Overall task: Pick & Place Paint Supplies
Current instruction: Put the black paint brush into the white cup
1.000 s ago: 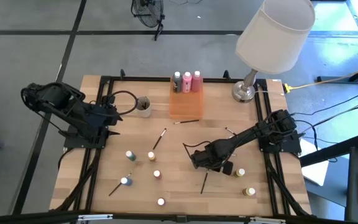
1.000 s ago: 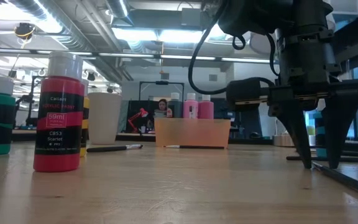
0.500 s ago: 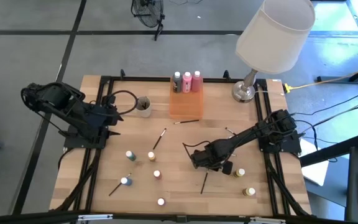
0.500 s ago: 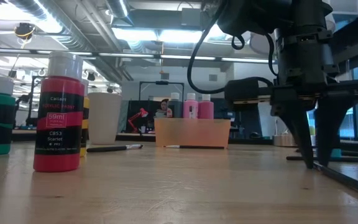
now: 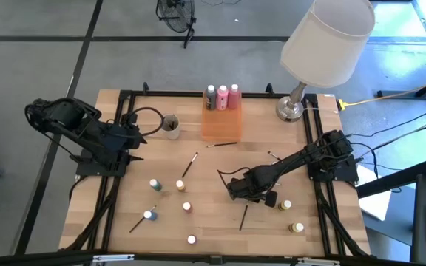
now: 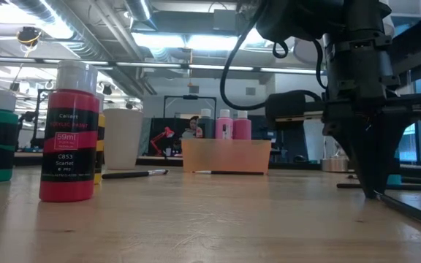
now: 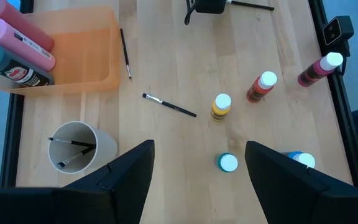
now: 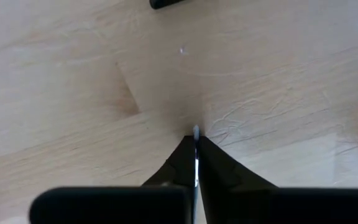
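3 bottles (image 5: 222, 97) in tray (image 5: 220, 125); right claw (image 5: 237, 193) pinched shut, brush (image 5: 242, 217) at its 6 o'clock.

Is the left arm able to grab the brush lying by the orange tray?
Probably yes. The left gripper waits open at the table's left side, and the brush lies flat on bare wood with nothing between them. The orange tray and the cup sit off to the side.

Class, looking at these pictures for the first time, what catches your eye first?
The right hand presses down at the table's middle, fingers pinched on a paintbrush. Behind it, an orange tray holds three squeeze bottles. Small paint pots lie scattered across the wood.
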### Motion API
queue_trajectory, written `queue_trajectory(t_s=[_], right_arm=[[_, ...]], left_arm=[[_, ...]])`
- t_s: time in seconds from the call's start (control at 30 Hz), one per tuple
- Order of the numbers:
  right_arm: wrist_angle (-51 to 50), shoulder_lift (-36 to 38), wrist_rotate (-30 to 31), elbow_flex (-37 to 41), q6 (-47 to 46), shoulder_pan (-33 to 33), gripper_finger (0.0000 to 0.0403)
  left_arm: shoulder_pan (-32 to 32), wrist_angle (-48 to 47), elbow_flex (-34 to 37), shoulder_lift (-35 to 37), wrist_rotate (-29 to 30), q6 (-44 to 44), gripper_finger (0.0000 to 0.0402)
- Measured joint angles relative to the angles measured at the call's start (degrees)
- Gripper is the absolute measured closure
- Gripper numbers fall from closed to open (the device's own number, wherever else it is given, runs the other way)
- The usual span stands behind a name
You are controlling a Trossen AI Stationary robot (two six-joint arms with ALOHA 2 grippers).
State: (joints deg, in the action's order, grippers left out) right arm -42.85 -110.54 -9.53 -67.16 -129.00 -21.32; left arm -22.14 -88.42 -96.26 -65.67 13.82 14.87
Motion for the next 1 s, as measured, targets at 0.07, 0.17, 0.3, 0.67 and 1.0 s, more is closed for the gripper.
queue_trajectory(t_s=[0.07, 0.17, 0.3, 0.67, 1.0], right_arm=[[-0.02, 0.0, -0.06, 0.0, 0.4, 0.0, 0.0398], [-0.02, 0.0, -0.12, 0.0, 0.73, 0.0, 0.04], [0.0, 0.0, -0.12, 0.02, 1.13, 0.0, 0.0401], [0.51, 0.05, 0.82, 0.09, 5.63, -0.07, 0.0402], [0.51, -0.08, 2.92, -1.74, 9.51, -0.1, 0.0403]], left_arm=[[-0.01, -0.02, 0.0, 0.0, 0.0, 0.3, 0.0153], [0.01, -0.02, 0.01, 0.0, 0.0, 0.42, 0.0153], [0.01, -0.02, 0.01, 0.0, 0.0, 0.44, 0.0153], [0.01, -0.04, 0.01, 0.0, -1.53, 0.88, 0.0153], [-0.01, -0.07, 0.03, 0.0, -1.53, 0.9, 0.0153]])
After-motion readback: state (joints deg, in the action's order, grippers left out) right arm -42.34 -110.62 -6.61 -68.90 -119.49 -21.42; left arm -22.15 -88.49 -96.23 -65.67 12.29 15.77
